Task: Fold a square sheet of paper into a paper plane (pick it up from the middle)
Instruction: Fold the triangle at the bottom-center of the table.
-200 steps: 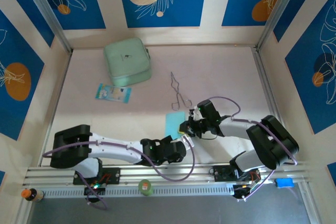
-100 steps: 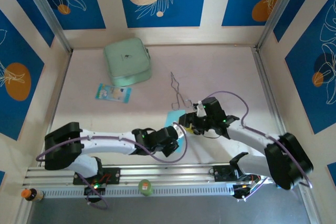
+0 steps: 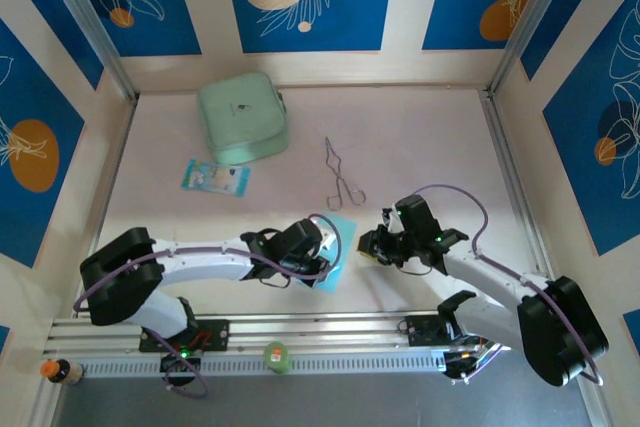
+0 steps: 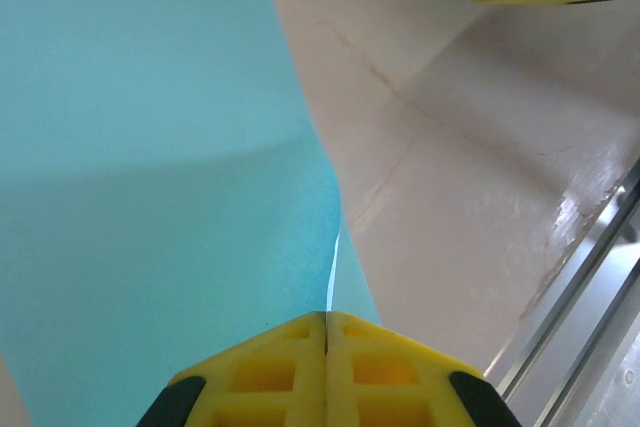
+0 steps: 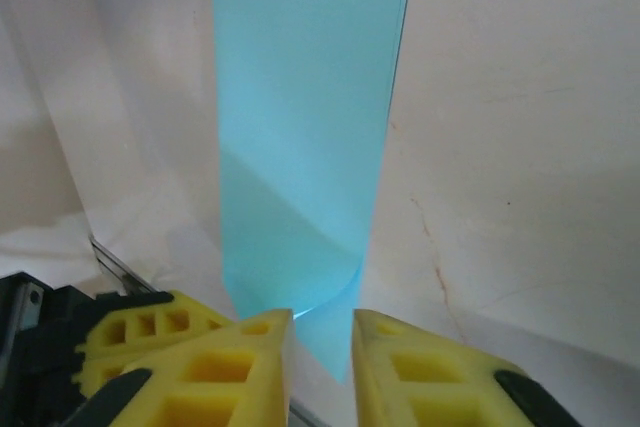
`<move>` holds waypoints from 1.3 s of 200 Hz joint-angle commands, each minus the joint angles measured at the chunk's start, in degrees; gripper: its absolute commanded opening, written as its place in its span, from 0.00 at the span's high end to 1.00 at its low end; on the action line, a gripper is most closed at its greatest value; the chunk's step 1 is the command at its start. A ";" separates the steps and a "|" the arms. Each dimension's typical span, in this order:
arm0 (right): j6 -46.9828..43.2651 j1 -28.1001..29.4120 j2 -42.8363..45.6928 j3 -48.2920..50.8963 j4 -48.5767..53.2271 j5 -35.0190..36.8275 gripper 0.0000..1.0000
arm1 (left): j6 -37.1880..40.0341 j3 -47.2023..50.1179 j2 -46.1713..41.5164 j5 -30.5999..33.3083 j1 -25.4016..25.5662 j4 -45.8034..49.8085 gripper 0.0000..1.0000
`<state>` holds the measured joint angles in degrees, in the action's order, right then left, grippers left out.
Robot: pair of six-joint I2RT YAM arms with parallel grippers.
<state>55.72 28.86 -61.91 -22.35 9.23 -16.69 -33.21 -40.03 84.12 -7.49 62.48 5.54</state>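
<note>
Pinching the cyan square sheet of paper (image 4: 140, 97) along its edge, the left fingers (image 4: 270, 367) are pressed flat together, and the sheet's border runs straight into the seam between them. The sheet is bent: a soft fold line crosses it, and from the left wrist one layer shows curling over another just ahead of the fingertips. From above, the paper (image 3: 343, 237) sits close to the near edge of the pale counter (image 3: 430, 137), about midway along that edge, partly lifted and leaning against the left arm's end.

Just to the sheet's right, the right fingers (image 5: 190, 367) stand slightly apart with a narrow gap between them. From the right wrist the paper (image 5: 300, 127) appears as a tall strip beyond them, its lowest corner dipping toward the gap. They clamp nothing that can be seen.

Toward the far left corner rests a mint-green rounded case (image 3: 243, 119), with a small blue-and-white printed packet (image 3: 215, 177) just nearer than it. Thin metal tongs (image 3: 342, 175) lie near the counter's middle, just beyond the sheet.
</note>
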 commanded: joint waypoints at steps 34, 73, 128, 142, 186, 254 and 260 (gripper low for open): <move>1.31 6.35 -3.63 0.05 -2.42 2.45 0.94 | -6.31 2.06 -1.94 -2.85 -2.16 -2.84 1.00; 4.39 8.15 0.21 3.39 -3.27 5.98 0.95 | -8.22 1.31 -1.44 -5.20 -2.54 -5.57 1.00; 5.63 8.97 3.11 4.67 -4.58 4.62 0.96 | -10.23 -1.18 0.98 -5.96 -2.58 -6.94 1.00; 6.60 9.69 3.11 5.16 -5.47 5.12 0.96 | -11.26 -1.15 1.02 -5.60 -2.54 -8.08 1.00; 11.15 13.65 2.81 7.27 -9.72 8.44 0.98 | -13.53 -0.63 1.54 -5.02 -2.62 -10.11 1.00; 13.01 16.38 -2.80 6.56 -16.70 7.63 0.99 | -13.61 -0.65 1.84 -4.82 -2.65 -10.20 1.00; 13.05 16.56 -3.45 6.38 -17.15 7.54 0.99 | -13.56 -0.62 1.91 -4.82 -2.62 -10.20 1.00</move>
<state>67.51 44.66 -63.35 -15.35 -4.67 -8.82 -46.24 -39.55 85.19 -12.21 60.38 -4.08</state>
